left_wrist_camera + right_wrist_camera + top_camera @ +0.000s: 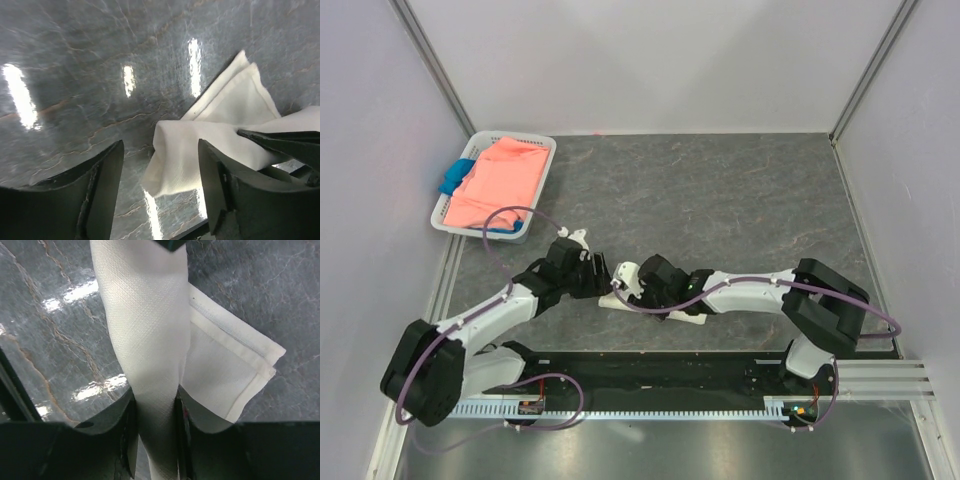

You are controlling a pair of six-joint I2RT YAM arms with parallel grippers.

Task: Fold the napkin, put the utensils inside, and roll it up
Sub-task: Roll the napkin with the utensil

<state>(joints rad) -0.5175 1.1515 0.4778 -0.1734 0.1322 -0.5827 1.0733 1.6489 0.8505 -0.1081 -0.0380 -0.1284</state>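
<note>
The off-white napkin (624, 272) lies near the table's front middle, gathered into a loose roll with a flat hemmed corner sticking out to one side (235, 365). My right gripper (646, 288) is shut on the roll, with the cloth pinched between its jaws in the right wrist view (154, 407). My left gripper (590, 276) is open, its jaws apart on either side of the roll's free end (180, 160), not clearly touching it. The right gripper's fingertip (280, 137) shows on the napkin in the left wrist view. The spoon is hidden.
A white basket (542, 150) stands at the back left, holding a salmon-pink cloth (500, 180) and a blue cloth (453, 178). The table top is grey marbled stone (740, 200). Pale walls close in the left, back and right.
</note>
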